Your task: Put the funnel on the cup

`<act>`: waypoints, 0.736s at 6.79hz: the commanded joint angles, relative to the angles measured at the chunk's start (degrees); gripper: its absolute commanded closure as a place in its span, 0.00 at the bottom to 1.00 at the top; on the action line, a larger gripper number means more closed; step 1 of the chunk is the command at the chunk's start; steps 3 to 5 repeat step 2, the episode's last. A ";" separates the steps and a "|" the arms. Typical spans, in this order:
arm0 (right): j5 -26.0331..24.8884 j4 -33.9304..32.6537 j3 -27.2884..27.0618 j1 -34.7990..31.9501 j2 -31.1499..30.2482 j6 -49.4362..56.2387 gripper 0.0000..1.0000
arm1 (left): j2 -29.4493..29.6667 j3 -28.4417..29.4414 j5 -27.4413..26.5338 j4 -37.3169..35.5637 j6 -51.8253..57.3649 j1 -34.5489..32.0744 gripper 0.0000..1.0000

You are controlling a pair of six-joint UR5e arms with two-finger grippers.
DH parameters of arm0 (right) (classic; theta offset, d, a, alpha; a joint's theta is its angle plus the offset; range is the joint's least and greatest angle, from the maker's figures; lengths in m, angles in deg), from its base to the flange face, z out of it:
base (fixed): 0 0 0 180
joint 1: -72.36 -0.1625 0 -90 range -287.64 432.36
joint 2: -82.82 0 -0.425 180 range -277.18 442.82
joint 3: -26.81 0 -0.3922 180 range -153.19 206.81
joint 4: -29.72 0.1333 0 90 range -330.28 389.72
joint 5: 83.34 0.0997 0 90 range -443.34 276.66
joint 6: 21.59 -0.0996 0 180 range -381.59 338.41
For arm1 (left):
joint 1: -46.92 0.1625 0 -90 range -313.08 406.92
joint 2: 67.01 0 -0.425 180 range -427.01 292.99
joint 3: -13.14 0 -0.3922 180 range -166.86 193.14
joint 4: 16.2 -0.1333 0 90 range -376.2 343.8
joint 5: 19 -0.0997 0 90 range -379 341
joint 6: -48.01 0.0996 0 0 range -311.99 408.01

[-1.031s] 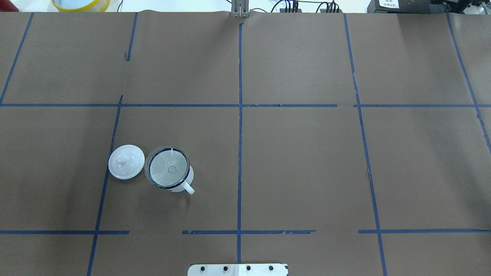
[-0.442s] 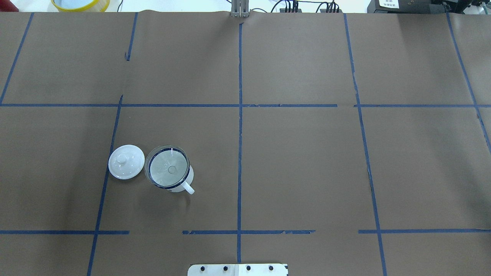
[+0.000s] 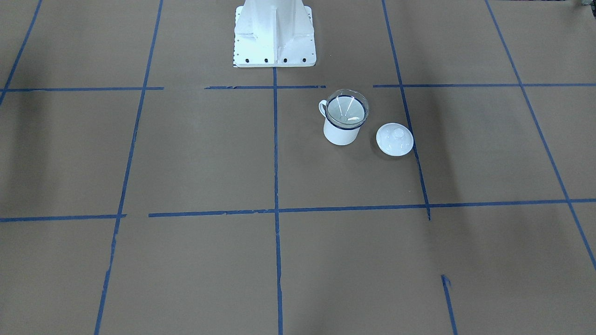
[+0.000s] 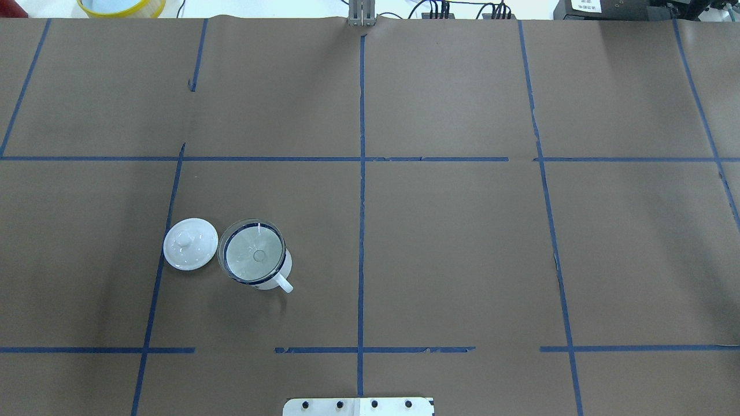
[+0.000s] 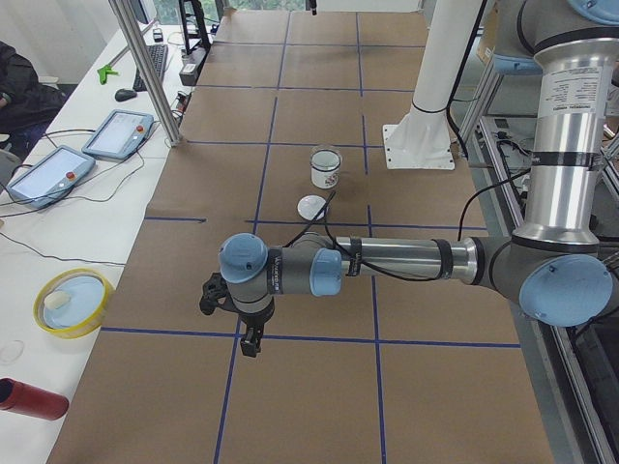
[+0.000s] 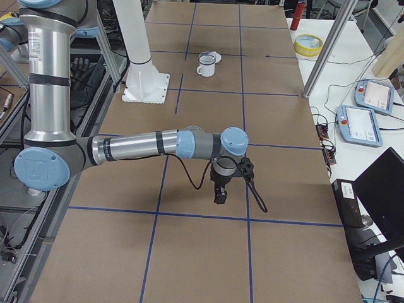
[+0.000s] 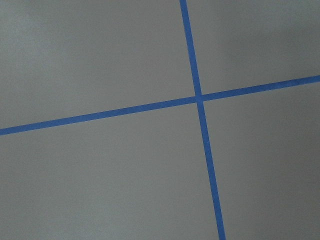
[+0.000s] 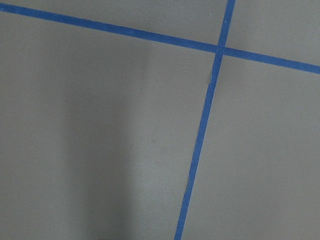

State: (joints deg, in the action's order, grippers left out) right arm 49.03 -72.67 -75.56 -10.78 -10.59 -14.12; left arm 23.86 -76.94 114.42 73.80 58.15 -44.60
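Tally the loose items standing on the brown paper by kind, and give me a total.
funnel: 1
cup: 1
lid: 1
Total: 3

The white pedestal (image 3: pixel 274 32) is a ribbed column on a square plate edged with dark bolts. Beside it, the left arm (image 5: pixel 406 259) and right arm (image 6: pixel 132 146) are silver tubes with pale blue joint caps and looping black cables; the left gripper (image 5: pixel 250 348) and right gripper (image 6: pixel 220 199) are black.
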 commanded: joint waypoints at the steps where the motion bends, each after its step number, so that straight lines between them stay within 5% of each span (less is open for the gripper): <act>1: 0.00 0.00 -0.02 0.00 -0.02 0.00 0.00 | 0.01 0.00 0.00 0.00 0.06 0.03 0.00; 5: 0.00 0.00 -0.02 0.00 -0.02 0.00 0.00 | 0.01 0.00 0.00 0.00 0.06 0.03 0.00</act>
